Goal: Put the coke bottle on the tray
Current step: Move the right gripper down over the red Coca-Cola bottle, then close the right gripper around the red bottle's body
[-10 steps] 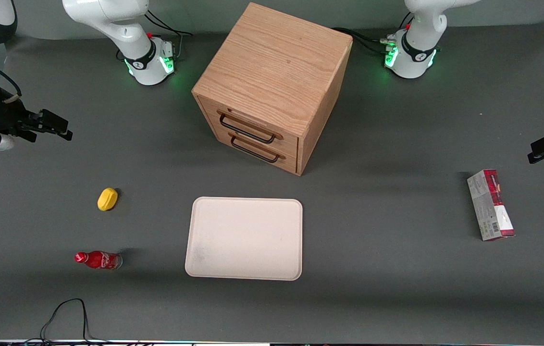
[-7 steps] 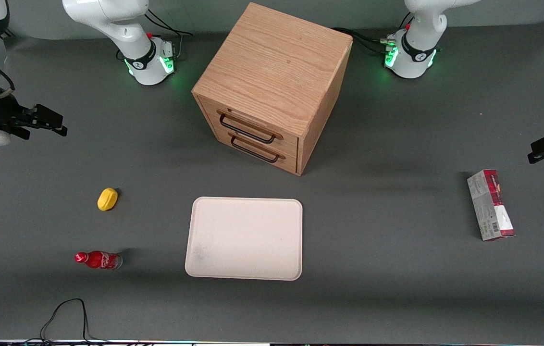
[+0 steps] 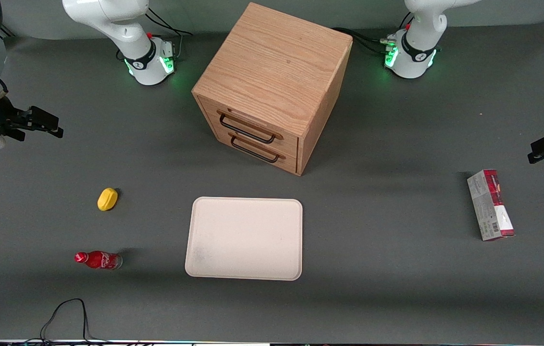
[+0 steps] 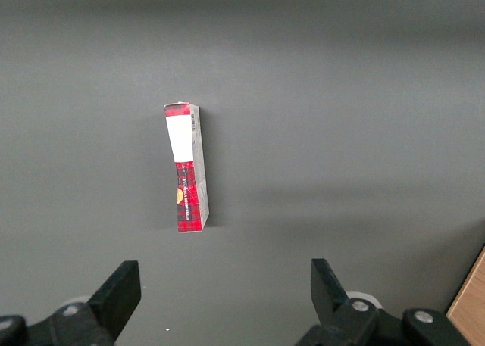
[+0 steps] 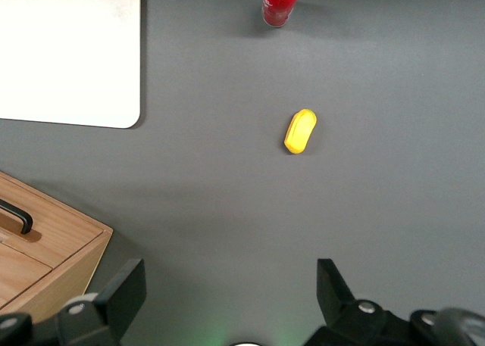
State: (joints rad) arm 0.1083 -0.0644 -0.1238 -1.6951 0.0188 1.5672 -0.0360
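Pincer [image 3: 53, 126] high over the working arm's end of the tabletop [image 3: 397, 298], fingers spread wide, nothing between them. Well apart from the coke bottle [image 3: 98, 260], which lies on its side near the tabletop's front edge, cap pointing to the working arm's end, clear base toward the tray [image 3: 244, 238]. Nothing yet on the tray, set near the middle of the tabletop in front of the wooden drawer cabinet [image 3: 272, 86].

Likely trouble: round, smooth, glossy bottle body, so prone to rolling away under a glancing finger or squirting out of a hard squeeze. Narrow neck and wider body, so an off-centre grip could let it tip or slide. Thin lying profile, so a low descent risks scraping fingers on the tabletop's matte grey mat. Low rounded rim on the tray, enough to catch the bottle if carried too low. If released lying down, a roll toward the rim seems possible on that flat, smooth, pale surface.

Small yellow oval piece [image 3: 107, 199], rounded and matte, farther from the front edge than the bottle, probably clear of the approach. Red-and-grey carton box [image 3: 490, 204], flat-faced and sharp-cornered, toward the parked arm's end.
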